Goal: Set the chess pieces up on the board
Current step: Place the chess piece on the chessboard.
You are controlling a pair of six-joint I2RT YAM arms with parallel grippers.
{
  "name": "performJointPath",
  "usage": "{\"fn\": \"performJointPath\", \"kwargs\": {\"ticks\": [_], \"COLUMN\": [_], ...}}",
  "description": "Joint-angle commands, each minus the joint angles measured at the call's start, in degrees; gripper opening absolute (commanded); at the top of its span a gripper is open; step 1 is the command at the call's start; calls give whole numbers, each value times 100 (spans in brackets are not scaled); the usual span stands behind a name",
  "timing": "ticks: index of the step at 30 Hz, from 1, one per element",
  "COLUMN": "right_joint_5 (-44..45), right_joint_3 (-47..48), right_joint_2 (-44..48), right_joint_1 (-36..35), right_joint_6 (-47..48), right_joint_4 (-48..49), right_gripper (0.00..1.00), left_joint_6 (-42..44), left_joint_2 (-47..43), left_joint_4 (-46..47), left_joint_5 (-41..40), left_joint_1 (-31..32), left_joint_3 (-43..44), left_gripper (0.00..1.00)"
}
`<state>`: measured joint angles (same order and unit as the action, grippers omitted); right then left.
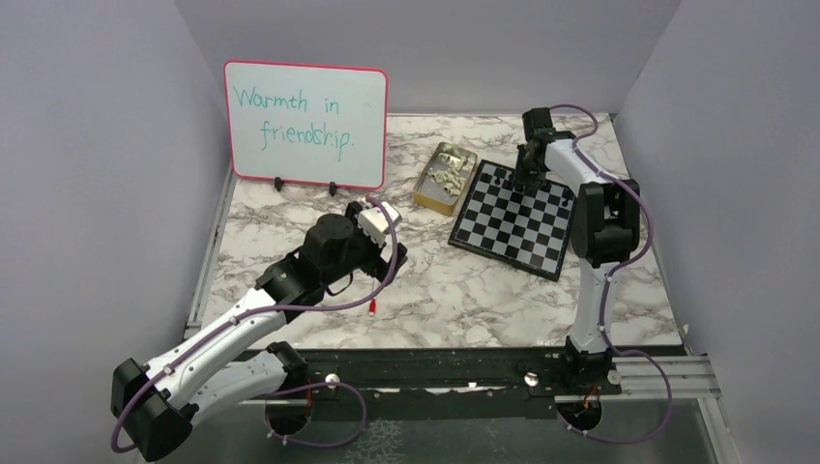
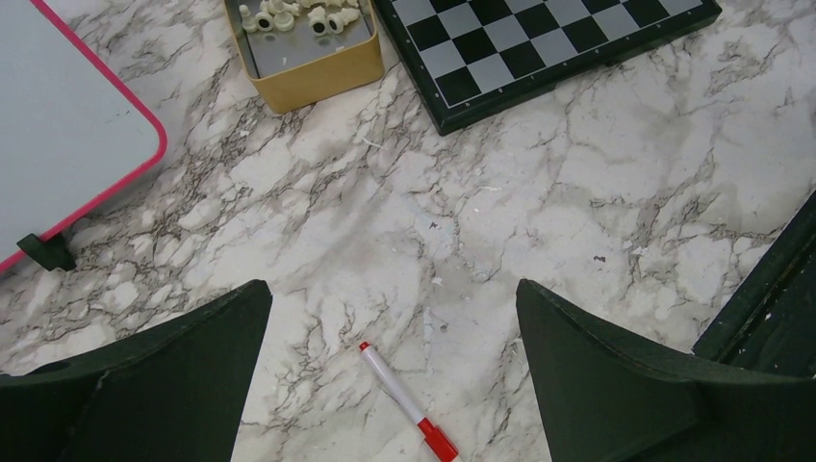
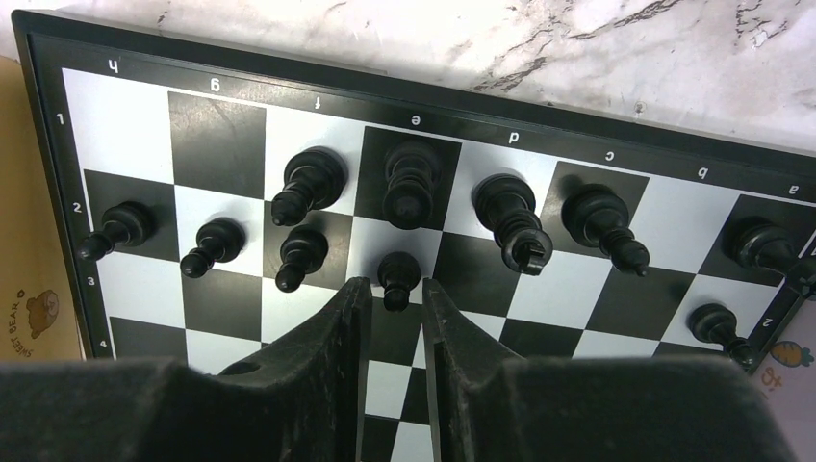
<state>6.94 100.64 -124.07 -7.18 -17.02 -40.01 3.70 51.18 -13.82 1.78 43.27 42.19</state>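
The right tool [image 3: 390,294] hangs over the board's [image 1: 522,232] far end, its fingers narrow on either side of a black pawn [image 3: 397,269]. Whether they pinch it I cannot tell. Other black pieces [image 3: 409,183] stand in the two end rows. The cream pieces [image 2: 289,17] lie in a tin [image 2: 318,72] beside the board. The left tool [image 2: 392,289] gapes wide over the surface [image 2: 539,212], above a marker [image 2: 404,399].
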Motion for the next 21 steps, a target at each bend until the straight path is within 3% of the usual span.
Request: {"fn": "performJointPath", "kwargs": {"ticks": [1,21], "right_joint_5": [-53,-122], "right_joint_3": [-22,-130], "right_joint_2": [-184,-240], "right_joint_1": [-42,-39], "right_joint_6": [-111,20], "right_joint_4": [85,76], "right_gripper": [31,27], "left_joint_6": [34,44], "left_joint_2": [-148,-233], "left_joint_4": [46,85], "left_joint_5": [-121,-141], "left_joint_1": [33,33], "left_joint_3": [-31,-61], "left_gripper": [99,99]}}
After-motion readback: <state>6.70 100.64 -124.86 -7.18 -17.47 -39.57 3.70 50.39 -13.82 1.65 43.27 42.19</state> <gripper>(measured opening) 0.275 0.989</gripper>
